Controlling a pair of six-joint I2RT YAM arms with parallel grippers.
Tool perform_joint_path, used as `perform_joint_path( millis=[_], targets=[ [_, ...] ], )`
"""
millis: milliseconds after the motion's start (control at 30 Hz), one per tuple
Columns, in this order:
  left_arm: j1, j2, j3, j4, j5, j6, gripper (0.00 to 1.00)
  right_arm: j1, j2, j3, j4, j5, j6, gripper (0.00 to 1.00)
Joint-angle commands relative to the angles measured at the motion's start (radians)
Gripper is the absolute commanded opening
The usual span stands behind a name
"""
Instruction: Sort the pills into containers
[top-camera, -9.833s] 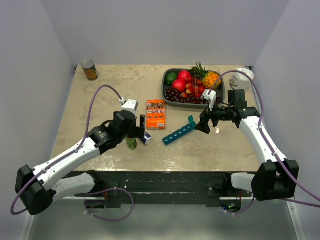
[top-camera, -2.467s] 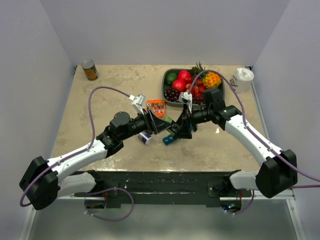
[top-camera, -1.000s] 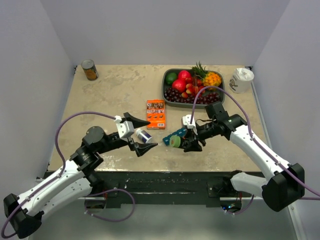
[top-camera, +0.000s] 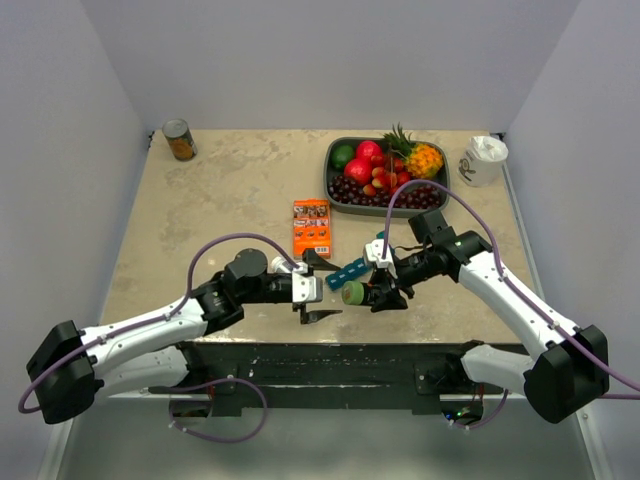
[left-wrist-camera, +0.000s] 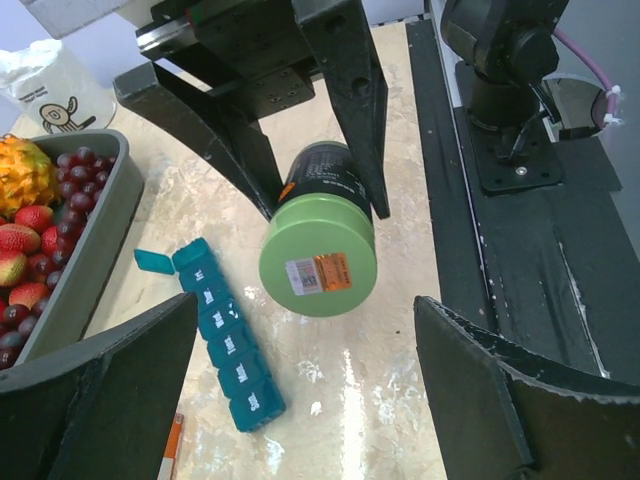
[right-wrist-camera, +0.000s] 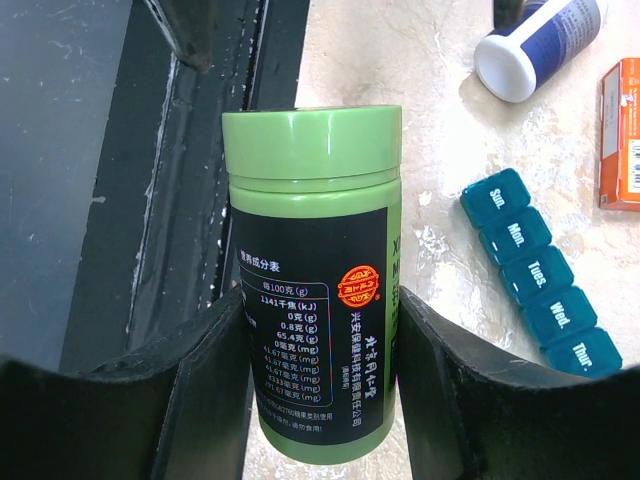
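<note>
1. Surface (top-camera: 200, 200): beige and mottled, carrying every item below except the green bottle.
2. Right arm (top-camera: 510, 290): reaches in from the right; right jaws clamped on the body of the green bottle.
3. Left arm (top-camera: 150, 325): reaches in from the left; left jaws spread wide, gripping nothing, one finger on each side of the bottle's lid end and apart from it.
4. Fruit tray (top-camera: 331, 170): grey, at the far right of the surface, filled with mixed fruit.
5. Pill-organizer strip (top-camera: 352, 268): teal-blue row of day-marked compartments, lying diagonally on the surface near its centre, between the orange box and the right arm, just beyond the held bottle. The far end compartment has its lid up; the others that show are shut.
6. Orange box (top-camera: 311, 228): flat, just left of the strip.
7. Green bottle (right-wrist-camera: 315, 270): black label, green lid on, held off the surface on its side, lid toward the left jaws.
8. White cup (top-camera: 483, 160): far right corner.
9. Can (top-camera: 179, 140): upright, far left corner.
10. Blue bottle (right-wrist-camera: 540, 45): white cap, lying on its side near the orange box.
</note>
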Motion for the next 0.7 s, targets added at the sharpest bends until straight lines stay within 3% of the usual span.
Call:
perform_joint_path(
  millis=[0,400,500,533,600,633,667],
  targets=[
    [-0.015,0.045,0.068,0.092,0.005,0.045,0.91,-0.001,-0.021,0.005,-0.006,-0.051,-0.026,0.0],
    [-0.062,0.162,0.125,0.101,0.026,0.017,0.76,0.001,-0.024,0.003,-0.003,-0.052,-0.021,0.0],
    [-0.064,0.169,0.129,0.098,0.029,-0.024,0.58,0.001,-0.022,0.001,0.003,-0.046,-0.015,0.0],
    [-0.064,0.171,0.131,0.098,0.025,-0.044,0.41,0.001,-0.024,0.001,0.008,-0.042,-0.009,0.0],
    [-0.064,0.171,0.128,0.099,0.014,-0.116,0.18,-0.002,-0.024,0.0,0.026,-0.028,0.016,0.0],
    [-0.064,0.174,0.125,0.104,0.0,-0.163,0.0,-0.002,-0.024,-0.002,0.033,-0.023,0.022,0.0],
    [-0.062,0.174,0.111,0.114,-0.029,-0.229,0.0,-0.002,-0.026,-0.003,0.043,-0.02,0.036,0.0]
  ],
)
